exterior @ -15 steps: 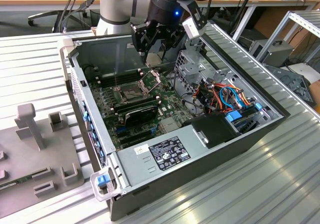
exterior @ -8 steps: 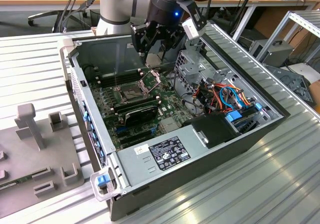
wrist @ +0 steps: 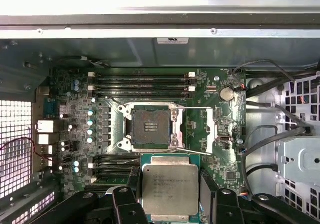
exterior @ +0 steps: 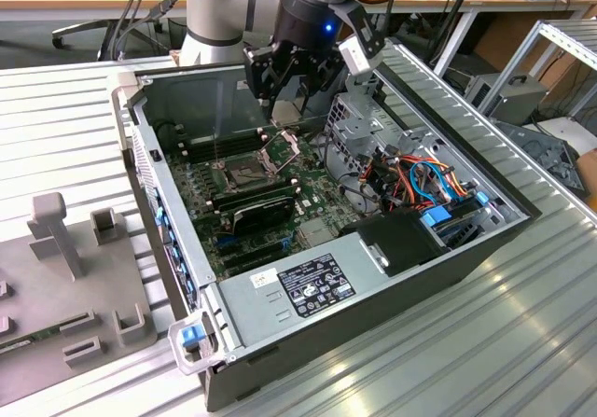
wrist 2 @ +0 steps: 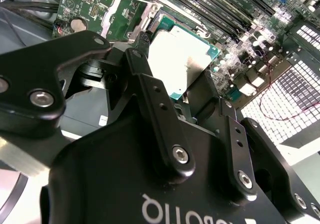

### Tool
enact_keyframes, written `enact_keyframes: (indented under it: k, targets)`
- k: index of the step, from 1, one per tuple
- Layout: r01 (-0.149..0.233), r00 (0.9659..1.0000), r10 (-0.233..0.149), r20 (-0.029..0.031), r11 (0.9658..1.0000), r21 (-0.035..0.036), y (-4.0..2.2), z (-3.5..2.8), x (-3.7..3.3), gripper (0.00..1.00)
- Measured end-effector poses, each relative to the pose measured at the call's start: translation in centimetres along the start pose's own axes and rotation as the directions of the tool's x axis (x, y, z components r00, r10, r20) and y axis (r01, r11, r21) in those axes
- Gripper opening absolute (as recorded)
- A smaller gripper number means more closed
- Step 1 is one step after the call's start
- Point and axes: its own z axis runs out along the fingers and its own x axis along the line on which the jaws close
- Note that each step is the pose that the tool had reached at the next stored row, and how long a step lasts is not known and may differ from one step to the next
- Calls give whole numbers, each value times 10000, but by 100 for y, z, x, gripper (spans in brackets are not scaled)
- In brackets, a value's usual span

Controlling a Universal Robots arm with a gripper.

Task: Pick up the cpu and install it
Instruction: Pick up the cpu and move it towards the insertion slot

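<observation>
Currently the carry step is in hand. The gripper (exterior: 280, 89) is clamped on the cpu (wrist: 170, 189), with its fingers (wrist: 127, 204) pressing two opposite edges and the metal face turned toward both wrist views. The cpu hangs in the air over the motherboard (wrist: 207, 121), inside the computer case (exterior: 373, 328), near the socket (wrist: 150, 126) but clear of it. The socket is bare and its hinged frame stands open. By judgement, seating calls for centring the cpu over the socket, squaring its edges to the recess, and a level, gentle descent without tilt.
</observation>
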Motion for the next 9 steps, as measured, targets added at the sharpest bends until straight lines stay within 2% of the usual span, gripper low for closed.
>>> enact_keyframes:
  k: [9]
  targets:
    - [0, 10000, 0, 0, 10000, 0, 5, 26, -1, 55]
